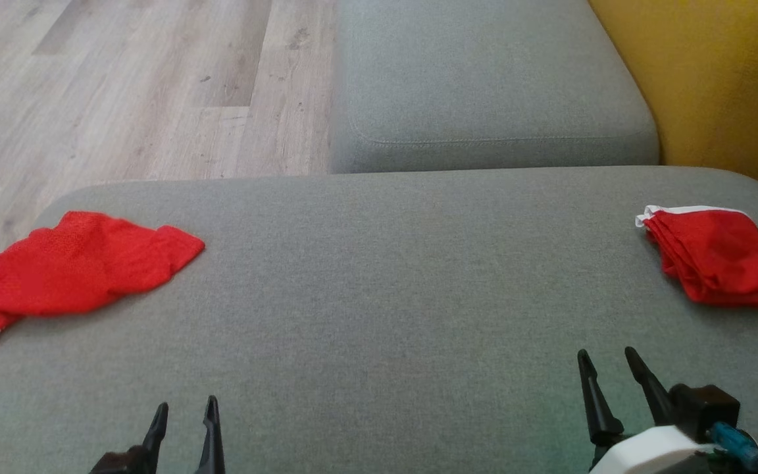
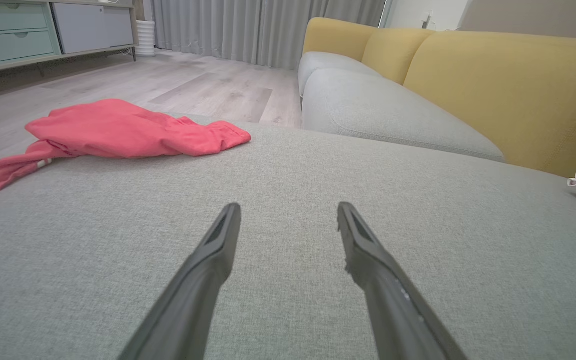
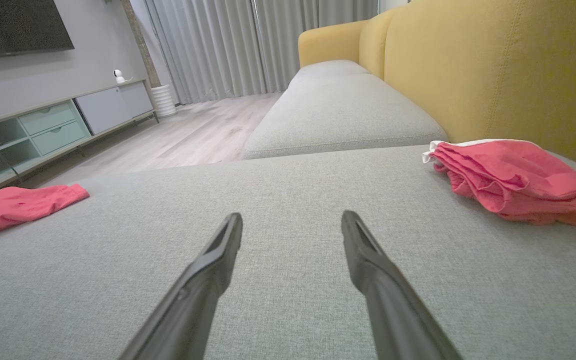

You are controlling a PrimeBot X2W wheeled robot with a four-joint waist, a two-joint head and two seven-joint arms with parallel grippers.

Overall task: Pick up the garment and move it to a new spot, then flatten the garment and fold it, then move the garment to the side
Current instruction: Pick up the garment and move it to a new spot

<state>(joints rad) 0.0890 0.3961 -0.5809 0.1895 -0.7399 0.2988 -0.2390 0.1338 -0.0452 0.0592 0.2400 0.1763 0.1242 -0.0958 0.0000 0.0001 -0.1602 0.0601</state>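
Head view: garment [image 1: 76,263] lies crumpled, far-left of the left hand [image 1: 187,403], stretched left-right. Right hand [image 1: 606,352] sits well apart from it. Both are spread, empty.

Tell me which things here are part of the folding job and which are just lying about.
Job:
- crumpled red garment, on the left
- grey cushion under it
- left gripper and right gripper, both open and empty

Lying about:
- folded red garment, on the right, apparently done already
- far seat cushion
- yellow backrest
- wooden floor
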